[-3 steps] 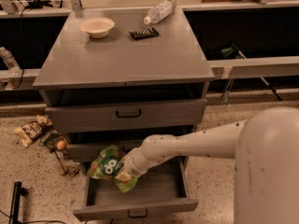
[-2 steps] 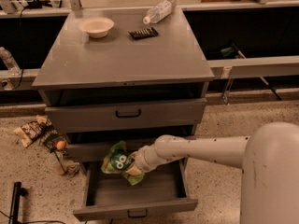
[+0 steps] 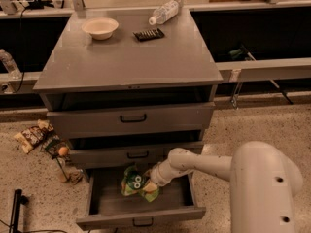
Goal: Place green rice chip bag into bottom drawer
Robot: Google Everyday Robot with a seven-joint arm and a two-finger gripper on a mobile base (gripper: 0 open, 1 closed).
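Observation:
The green rice chip bag (image 3: 133, 180) is crumpled and hangs inside the open bottom drawer (image 3: 141, 216), near its back middle, close to the drawer floor. My gripper (image 3: 149, 184) is at the end of the white arm that reaches in from the right, and it is closed on the bag's right edge. The fingers are mostly hidden by the bag. The bottom drawer is pulled out from the grey cabinet, with a small black handle on its front.
Two shallower drawers (image 3: 132, 118) above stick out slightly. On the cabinet top (image 3: 131, 62) are a white bowl (image 3: 100, 27), a dark bar (image 3: 148, 34) and a plastic bottle (image 3: 164, 11). Brown snack wrappers (image 3: 34, 135) and clutter lie on the floor at left.
The arm has carried the bag from over the drawer's left side toward the middle of the drawer and lowered it further inside.

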